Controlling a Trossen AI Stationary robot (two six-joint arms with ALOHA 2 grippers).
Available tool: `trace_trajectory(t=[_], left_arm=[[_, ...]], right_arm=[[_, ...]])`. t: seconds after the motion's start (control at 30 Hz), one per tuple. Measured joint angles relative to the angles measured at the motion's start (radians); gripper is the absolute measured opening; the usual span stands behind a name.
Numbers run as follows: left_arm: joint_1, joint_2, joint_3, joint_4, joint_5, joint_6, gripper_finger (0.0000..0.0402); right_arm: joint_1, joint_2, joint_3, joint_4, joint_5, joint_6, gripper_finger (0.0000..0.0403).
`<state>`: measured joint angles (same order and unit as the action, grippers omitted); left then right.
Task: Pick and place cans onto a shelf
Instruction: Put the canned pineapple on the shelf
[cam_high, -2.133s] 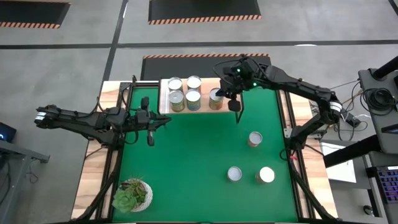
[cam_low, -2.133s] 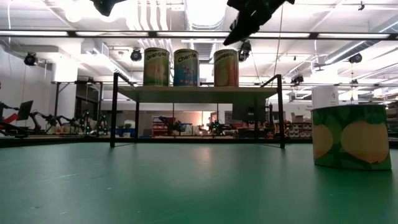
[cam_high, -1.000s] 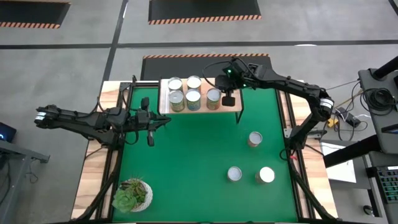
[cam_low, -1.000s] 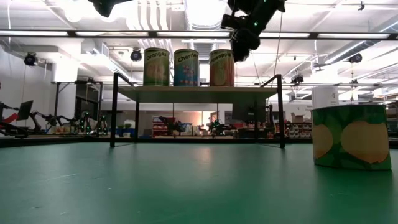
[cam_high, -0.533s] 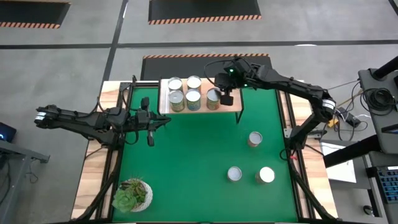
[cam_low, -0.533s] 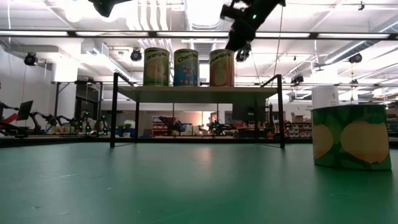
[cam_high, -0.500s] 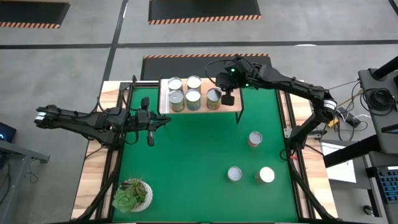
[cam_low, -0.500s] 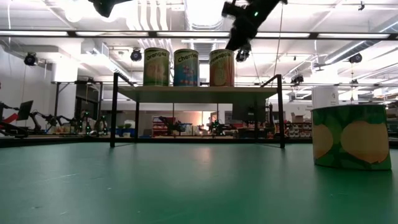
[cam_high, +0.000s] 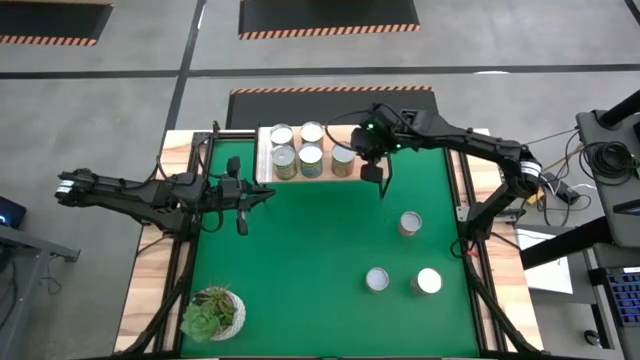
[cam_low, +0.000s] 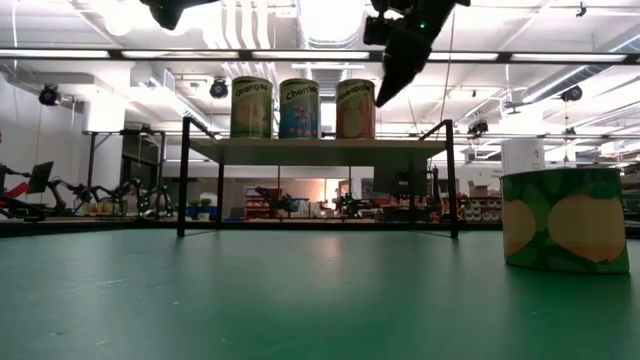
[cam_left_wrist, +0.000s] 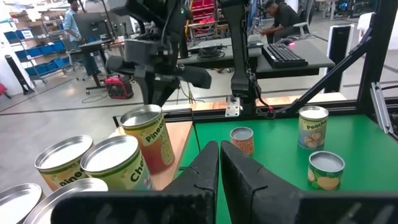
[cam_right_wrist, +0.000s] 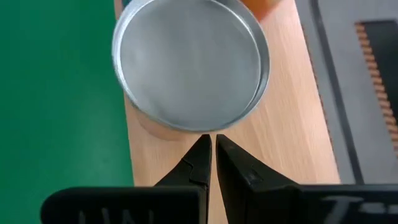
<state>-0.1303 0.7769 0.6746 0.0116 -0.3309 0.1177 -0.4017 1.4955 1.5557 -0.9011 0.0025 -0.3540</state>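
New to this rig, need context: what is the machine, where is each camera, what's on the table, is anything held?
Two dark robot arms work at a green table. One camera looks straight down, one sits at table height, one rides each wrist. Five cans stand on the wooden shelf; three more stand on the green, beside a potted succulent. The right gripper hovers at the shelf, beside the newest can, its jaws shut on nothing. The left gripper waits left of the shelf, also shut and empty.
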Motion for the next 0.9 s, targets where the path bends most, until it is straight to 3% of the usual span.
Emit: trace_trajectory(t=[0.9], left_arm=[[0.000,0.000,0.000,0.003,0.000,0.000,0.0000]], right_arm=[[0.032,0.012,0.004,0.099,0.024,-0.051,0.0012]])
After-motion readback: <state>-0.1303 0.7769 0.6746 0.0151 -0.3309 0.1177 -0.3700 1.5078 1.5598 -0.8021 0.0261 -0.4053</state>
